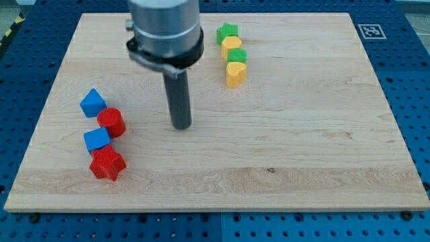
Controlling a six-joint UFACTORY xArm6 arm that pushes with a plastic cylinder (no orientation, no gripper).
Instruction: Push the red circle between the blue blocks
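The red circle (111,123) stands at the view's left on the wooden board, between two blue blocks. One blue block (93,103) is just above-left of it and touches it. The other blue block (97,140) is just below-left of it and touches it. A red star (107,163) lies right under the lower blue block. My tip (181,126) rests on the board to the right of the red circle, about a hundred pixels away, touching no block.
Near the view's top, right of the arm, a column of blocks: a green star (228,31), a yellow hexagon (232,45), a green circle (237,56) and a yellow heart (235,73). The board (302,154) lies on a blue perforated table.
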